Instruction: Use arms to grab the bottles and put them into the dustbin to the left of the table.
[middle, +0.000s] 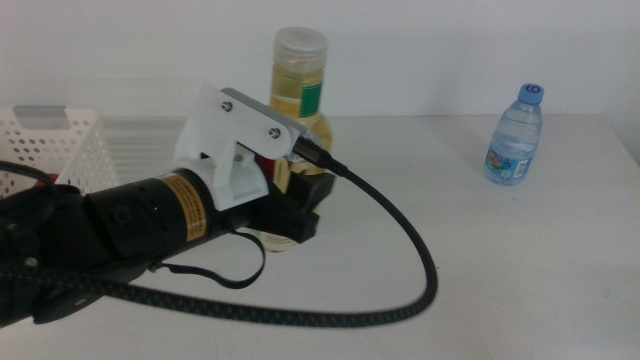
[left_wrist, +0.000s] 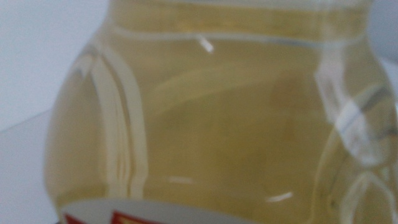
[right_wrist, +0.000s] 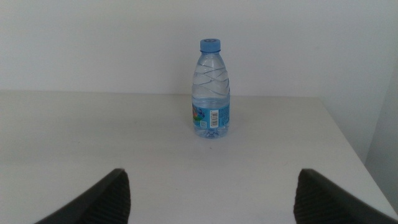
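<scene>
One bottle stands on the white bench (middle: 520, 260), another is held up off it by the left gripper (middle: 290, 205).
At frame centre, the left jaws partly hide the yellow-liquid bottle (middle: 298, 85); they grip it. At the right, the small water bottle (middle: 516, 135) stands apart; right gripper (right_wrist: 211, 196) jaws wide open, empty. Perforated white dustbin (middle: 55, 145) at left edge.

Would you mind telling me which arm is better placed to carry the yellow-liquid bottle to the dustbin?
Left. Its tool is already at the yellow-liquid bottle, and the dustbin is on its side. The right tool is open, facing the water bottle.
</scene>
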